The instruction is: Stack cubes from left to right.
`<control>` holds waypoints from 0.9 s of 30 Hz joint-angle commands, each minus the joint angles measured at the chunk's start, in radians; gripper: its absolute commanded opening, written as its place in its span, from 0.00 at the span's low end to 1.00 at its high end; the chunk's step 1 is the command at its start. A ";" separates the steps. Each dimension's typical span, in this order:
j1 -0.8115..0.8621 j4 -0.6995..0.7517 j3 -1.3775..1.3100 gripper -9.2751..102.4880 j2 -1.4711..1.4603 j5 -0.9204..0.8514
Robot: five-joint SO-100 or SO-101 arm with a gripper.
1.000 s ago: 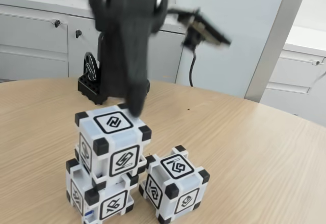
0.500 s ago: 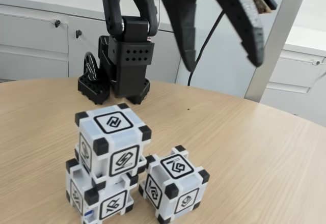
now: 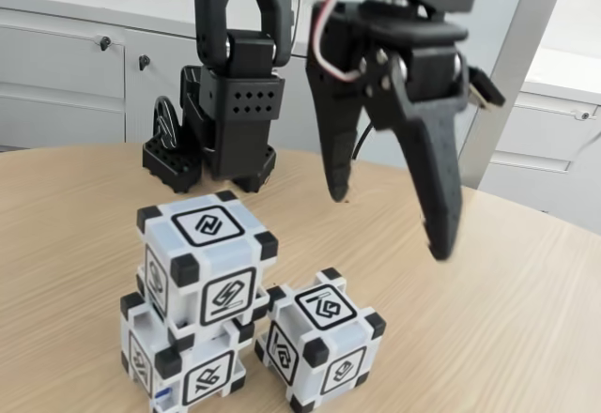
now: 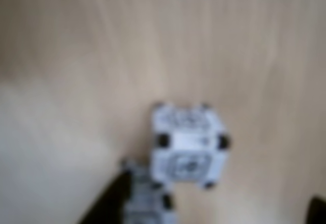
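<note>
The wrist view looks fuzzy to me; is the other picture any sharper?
Yes: the fixed view is crisp, the glyphs on the stacked cubes readable, light soft and even. The wrist view is blurred throughout; the single cube shows as a smudge, its glyphs unreadable.

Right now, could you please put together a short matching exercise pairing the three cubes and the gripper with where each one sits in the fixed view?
Things:
1. upper cube
2. lower cube
3. single cube
4. gripper

Places or states:
A. on the table, carrying another cube
B. open, in the air above the table
C. resting on another cube
D. alone on the table, right of the stack

Pairs: 1-C, 2-A, 3-D, 4-B
</note>
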 commanded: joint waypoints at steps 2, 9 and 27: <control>0.023 -0.091 -0.025 0.41 -0.031 -0.015; 0.087 -0.103 -0.034 0.41 -0.124 -0.146; 0.091 -0.103 -0.025 0.41 -0.179 -0.206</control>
